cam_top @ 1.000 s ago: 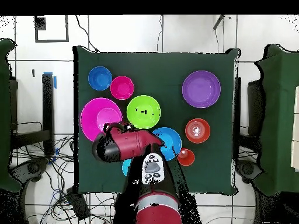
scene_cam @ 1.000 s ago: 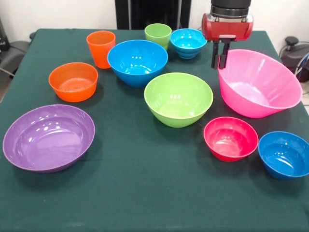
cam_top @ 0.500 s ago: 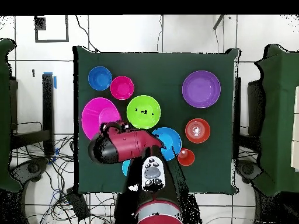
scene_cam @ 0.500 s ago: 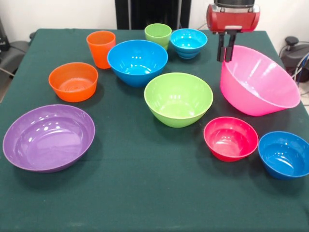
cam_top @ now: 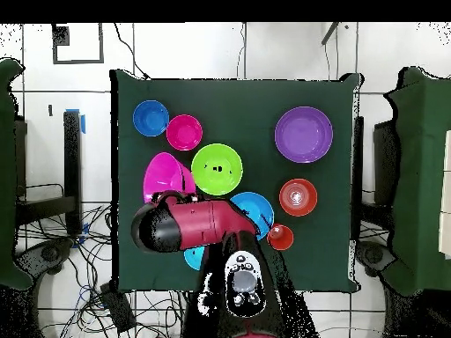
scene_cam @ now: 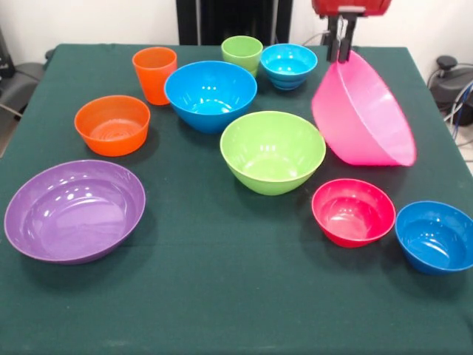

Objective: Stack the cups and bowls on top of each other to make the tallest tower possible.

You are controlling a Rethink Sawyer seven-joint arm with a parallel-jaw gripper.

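Gripper [scene_cam: 341, 46] — seen at the top edge of the front view, clamped on the far rim of the huge pink bowl [scene_cam: 362, 115]. The pink bowl is held steeply tilted, its opening turned away from the lime green bowl [scene_cam: 273, 151]; whether its lower edge touches the surface [scene_cam: 222, 296] cannot be told. In the overhead view the pink bowl [cam_top: 167, 176] shows as a narrow tilted oval, partly covered by the red arm [cam_top: 189, 224].

Remaining items, placed relative to the lime green bowl, front view:
- Large blue bowl [scene_cam: 211, 95] — just behind it and to the picture's left, upright.
- Small blue bowl [scene_cam: 288, 65] — farther behind, near the gripper.
- Light green cup [scene_cam: 242, 53] — beside that small blue bowl, on its left, behind the large blue bowl.
- Orange cup [scene_cam: 154, 74] — to the left of the large blue bowl, just beside it.
- Orange bowl [scene_cam: 112, 124] — well to the left of the lime green bowl.
- Purple bowl [scene_cam: 74, 209] — to the left and nearer the camera, wide and shallow.
- Red bowl [scene_cam: 352, 211] — to the right and nearer the camera, below the pink bowl.
- Second small blue bowl [scene_cam: 434, 237] — just beside the red bowl, on its right.

All listed items except the pink bowl are standing singly on the dark green surface — none is nested in another.
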